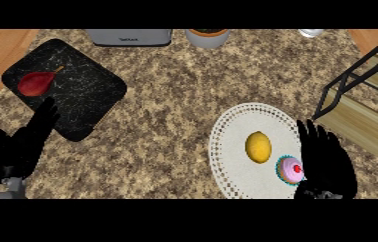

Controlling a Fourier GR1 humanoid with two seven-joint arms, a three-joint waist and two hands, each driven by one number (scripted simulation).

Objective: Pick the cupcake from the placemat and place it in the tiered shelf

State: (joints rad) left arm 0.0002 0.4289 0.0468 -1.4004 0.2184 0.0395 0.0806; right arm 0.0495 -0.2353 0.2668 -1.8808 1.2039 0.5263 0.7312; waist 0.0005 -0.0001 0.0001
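Note:
The cupcake, pink frosting with a red cherry in a teal wrapper, sits on the right part of the white lacy placemat. My right hand stands just right of it, fingers straight and pointing up the view, its palm side against or very near the cupcake. The tiered shelf, a black wire frame over a wooden board, is at the right edge. My left hand rests open at the lower left, over the edge of a black mat.
A yellow lemon lies on the placemat left of the cupcake. A red pear lies on the black marbled mat. A toaster, a pot and a glass line the back edge.

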